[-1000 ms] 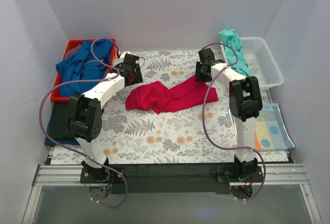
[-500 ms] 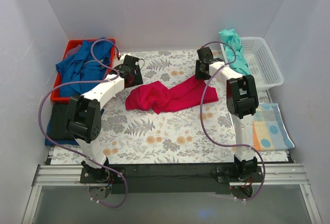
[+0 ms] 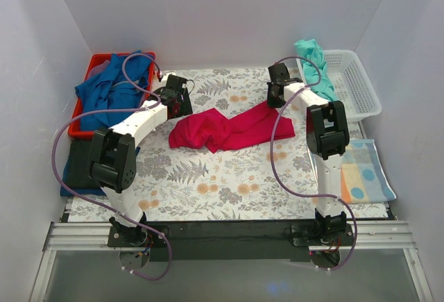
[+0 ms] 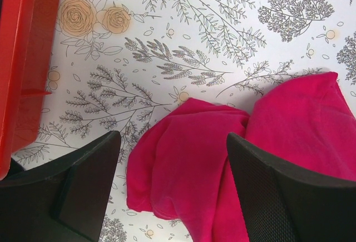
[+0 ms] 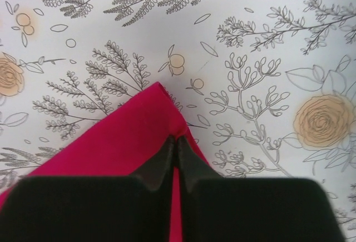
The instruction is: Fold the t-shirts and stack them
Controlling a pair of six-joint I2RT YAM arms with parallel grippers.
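Scarcely anything has been shifted over the last second. The crimson-pink soft t-shirt (image 3: pixel 229 130) is seen crumpled in the same long heap just past the middle of the floral-printed surface (image 3: pixel 222 177), toward 12 o'clock, stretched from its 9 o'clock end to its 3 o'clock end.

Only the right arm has been adjusted, its wrist nudged slightly toward 3 o'clock above the shirt's far corner. In the right wrist view the right hand (image 5: pixel 177 142) is shown pinched fully together on that corner, with a fold of fabric caught between the fingertips. The left hand (image 4: pixel 169 142) is held wide apart with nothing in it, poised over the bunched 9 o'clock end. Whether the cloth is touched by it cannot be confirmed.

From this it may be judged that one corner has been secured while the other has not, so spreading has not yet begun. The left hand would probably need to be brought down and closed on its end before the shirt can be drawn flat for folding.

A teal t-shirt (image 3: pixel 312 62) is draped over the rim of the white lattice plastic basket (image 3: pixel 364 94) at 2 o'clock, and a blue t-shirt (image 3: pixel 111 90) is heaped in the red plastic bin (image 3: pixel 78 132) at 10 o'clock. Much of the task therefore appears to be left.
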